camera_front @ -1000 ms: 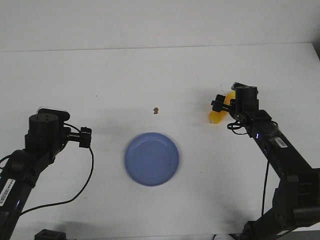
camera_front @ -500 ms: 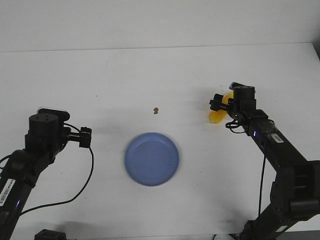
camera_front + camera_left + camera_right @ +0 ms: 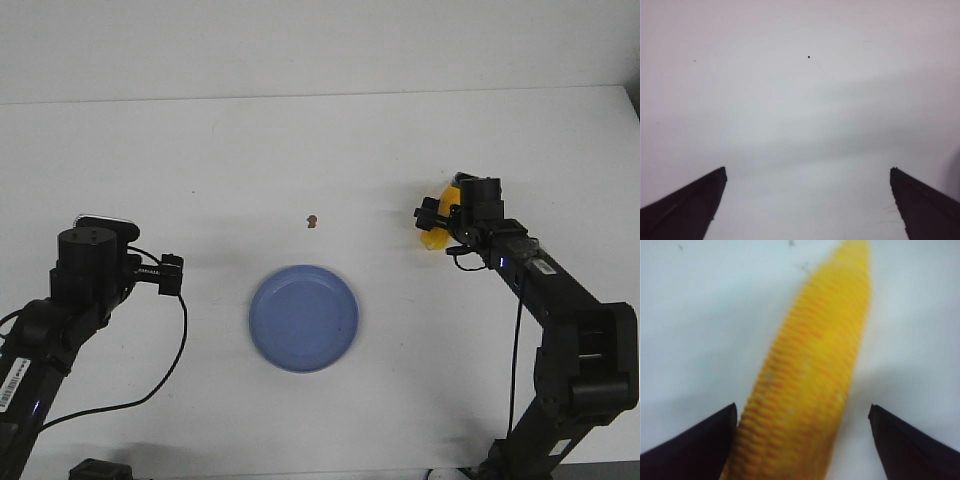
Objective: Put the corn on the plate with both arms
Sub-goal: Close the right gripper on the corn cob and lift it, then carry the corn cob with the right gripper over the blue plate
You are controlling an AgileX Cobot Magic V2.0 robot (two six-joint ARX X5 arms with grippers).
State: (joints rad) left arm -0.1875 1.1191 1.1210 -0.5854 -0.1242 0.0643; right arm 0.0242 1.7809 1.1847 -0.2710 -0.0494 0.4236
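A smooth white desk (image 3: pixel 300 150) carries a round, shallow periwinkle plate (image 3: pixel 304 317) with a raised rim, near its front middle. Well to its right, the right gripper (image 3: pixel 802 412) has its dark wedge fingers spread around the ridged, tapered yellow corn (image 3: pixel 812 370). The left gripper (image 3: pixel 807 172) hangs spread over bare desk.

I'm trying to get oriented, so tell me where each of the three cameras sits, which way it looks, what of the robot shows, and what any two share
Front view: high, facing forward over the table; shows both arms, the plate, the corn.
Left wrist view: on the left arm, looking at bare table; only the open left gripper shows.
Right wrist view: on the right arm, close on the corn between the open right gripper.
Shared: front and right wrist views both show the corn.
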